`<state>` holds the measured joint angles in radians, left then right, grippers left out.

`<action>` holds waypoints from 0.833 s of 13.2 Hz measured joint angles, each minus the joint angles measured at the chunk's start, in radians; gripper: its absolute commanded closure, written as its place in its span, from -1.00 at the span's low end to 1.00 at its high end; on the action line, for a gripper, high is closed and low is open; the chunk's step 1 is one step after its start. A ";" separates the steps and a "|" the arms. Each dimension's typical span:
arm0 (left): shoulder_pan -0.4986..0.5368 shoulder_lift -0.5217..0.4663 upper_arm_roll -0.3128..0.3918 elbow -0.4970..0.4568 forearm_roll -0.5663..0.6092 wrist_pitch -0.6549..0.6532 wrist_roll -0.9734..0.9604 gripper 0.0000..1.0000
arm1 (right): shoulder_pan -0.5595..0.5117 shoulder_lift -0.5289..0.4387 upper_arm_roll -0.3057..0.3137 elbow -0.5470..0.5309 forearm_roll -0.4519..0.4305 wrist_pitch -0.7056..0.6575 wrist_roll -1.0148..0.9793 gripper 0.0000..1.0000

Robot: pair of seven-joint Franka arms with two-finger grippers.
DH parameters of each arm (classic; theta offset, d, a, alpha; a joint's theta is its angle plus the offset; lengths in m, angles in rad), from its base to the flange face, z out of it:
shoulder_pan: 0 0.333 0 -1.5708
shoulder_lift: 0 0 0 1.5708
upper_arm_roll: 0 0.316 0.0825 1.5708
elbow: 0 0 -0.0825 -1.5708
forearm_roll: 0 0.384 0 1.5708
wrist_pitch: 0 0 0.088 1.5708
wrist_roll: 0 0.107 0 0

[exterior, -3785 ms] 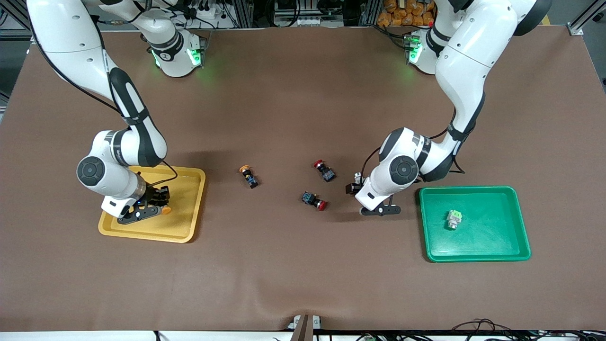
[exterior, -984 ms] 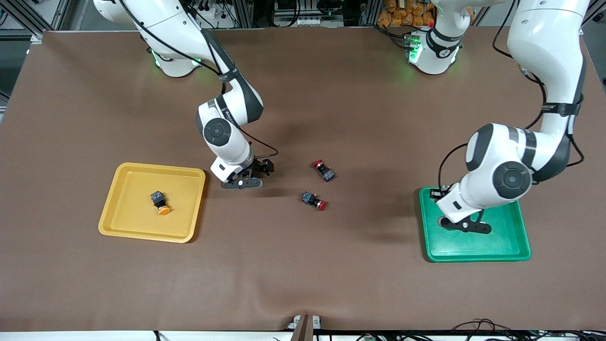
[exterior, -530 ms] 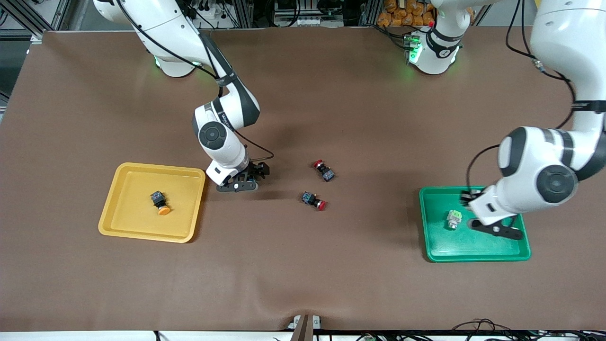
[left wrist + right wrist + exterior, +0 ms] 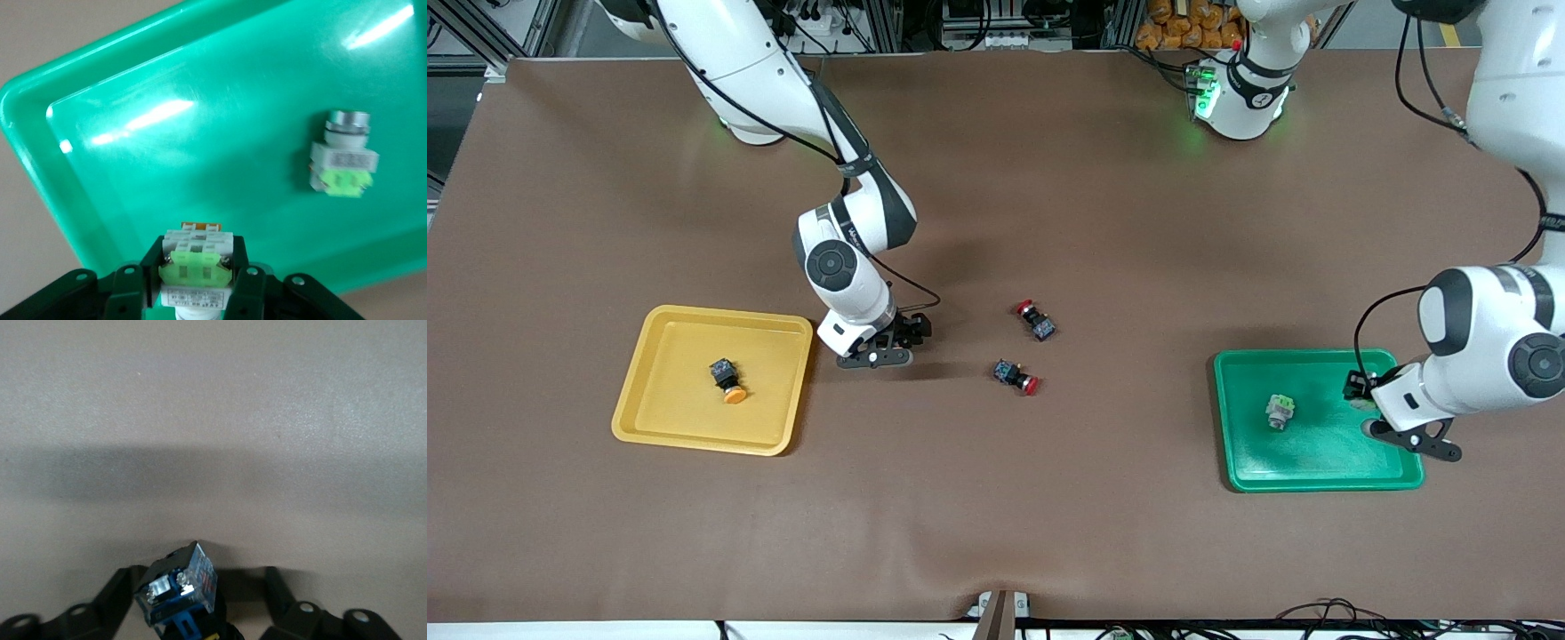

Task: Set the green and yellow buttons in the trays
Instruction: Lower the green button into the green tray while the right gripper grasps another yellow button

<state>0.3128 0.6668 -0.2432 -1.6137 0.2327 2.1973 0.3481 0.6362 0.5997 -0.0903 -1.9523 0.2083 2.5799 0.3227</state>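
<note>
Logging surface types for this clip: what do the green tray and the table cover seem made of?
Green tray: likely glossy moulded plastic, given bright streak reflections and rounded rim. Table cover: seemingly a matte brown mat, leather-like grain, with a slight ripple near the front edge.

The left gripper [image 4: 193, 283], with a green button [image 4: 195, 270] pinched in it, has slid over the green tray [image 4: 1316, 462] to the edge by the left arm's end of the table. Now you can see the other green button [image 4: 1279, 411] lying in the tray again. The right gripper [image 4: 200, 607] has moved from the yellow tray [image 4: 774, 440] to the table just beside it and now sits down around a blue and black button [image 4: 179, 593].
</note>
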 measured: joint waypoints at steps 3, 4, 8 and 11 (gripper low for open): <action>0.010 0.041 0.000 0.002 0.000 0.074 0.027 0.78 | 0.001 0.000 0.000 0.011 0.000 0.000 0.000 0.88; 0.010 0.048 0.000 0.001 0.000 0.088 0.028 0.32 | 0.002 -0.001 0.001 0.013 -0.001 0.000 -0.001 1.00; 0.002 0.070 -0.003 0.001 0.000 0.112 0.029 -1.00 | 0.002 -0.004 0.000 0.014 -0.002 -0.005 0.000 1.00; 0.001 0.069 -0.010 0.012 0.000 0.118 0.029 -1.00 | 0.002 -0.004 0.000 0.014 -0.002 -0.005 0.000 1.00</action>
<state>0.3138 0.7360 -0.2532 -1.6016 0.2329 2.3156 0.3769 0.6385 0.5958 -0.0901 -1.9387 0.2067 2.5750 0.3224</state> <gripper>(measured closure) 0.101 0.652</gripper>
